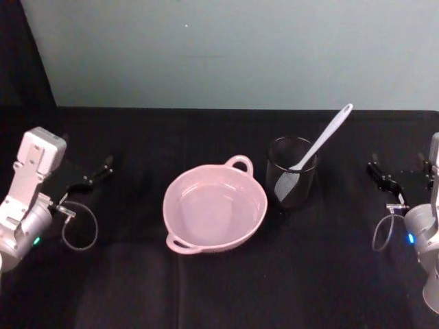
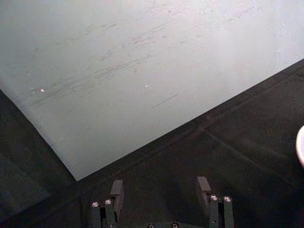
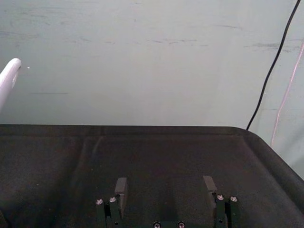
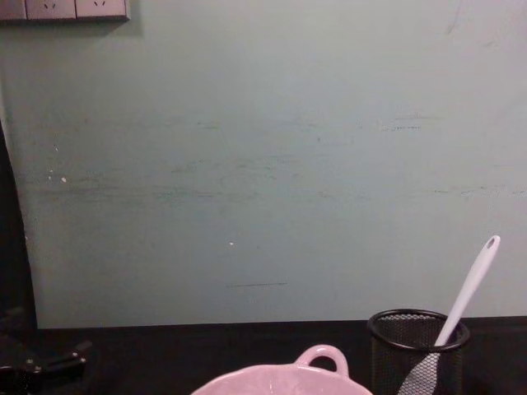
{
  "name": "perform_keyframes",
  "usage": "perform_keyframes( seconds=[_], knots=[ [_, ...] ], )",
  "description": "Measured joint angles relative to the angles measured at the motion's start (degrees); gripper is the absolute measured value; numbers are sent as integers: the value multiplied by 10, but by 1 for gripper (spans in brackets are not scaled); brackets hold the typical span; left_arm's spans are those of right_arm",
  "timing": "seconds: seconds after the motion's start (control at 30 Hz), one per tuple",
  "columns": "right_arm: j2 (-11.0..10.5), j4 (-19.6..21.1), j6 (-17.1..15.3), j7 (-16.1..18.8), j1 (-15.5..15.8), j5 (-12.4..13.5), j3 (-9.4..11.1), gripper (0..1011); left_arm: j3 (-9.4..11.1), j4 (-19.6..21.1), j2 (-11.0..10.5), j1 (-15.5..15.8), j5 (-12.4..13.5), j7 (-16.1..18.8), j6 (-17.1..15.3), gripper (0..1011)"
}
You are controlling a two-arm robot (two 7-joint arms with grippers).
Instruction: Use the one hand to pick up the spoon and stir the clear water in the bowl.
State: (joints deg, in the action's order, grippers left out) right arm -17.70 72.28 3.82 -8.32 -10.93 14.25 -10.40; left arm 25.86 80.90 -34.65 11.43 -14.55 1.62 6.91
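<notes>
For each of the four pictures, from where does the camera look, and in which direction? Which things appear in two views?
Head view: from above, down on the black table; pink bowl, mesh cup holding the spoon; left hand and right hand at the sides.
Chest view: low, forward to the wall; bowl rim, cup, spoon, left hand.
Left wrist view: over its open fingers to table and wall.
Right wrist view: over its open fingers; the spoon's handle tip at the edge.
Head and chest views share bowl, cup, spoon.
</notes>
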Motion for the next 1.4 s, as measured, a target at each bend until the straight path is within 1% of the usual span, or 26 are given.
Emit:
perform_keyframes(
  seconds=[1.4],
  knots=[
    [-2,3,-2,0,1,1,-2,1003,0,0,0,0,0,0,0,1011]
  ],
)
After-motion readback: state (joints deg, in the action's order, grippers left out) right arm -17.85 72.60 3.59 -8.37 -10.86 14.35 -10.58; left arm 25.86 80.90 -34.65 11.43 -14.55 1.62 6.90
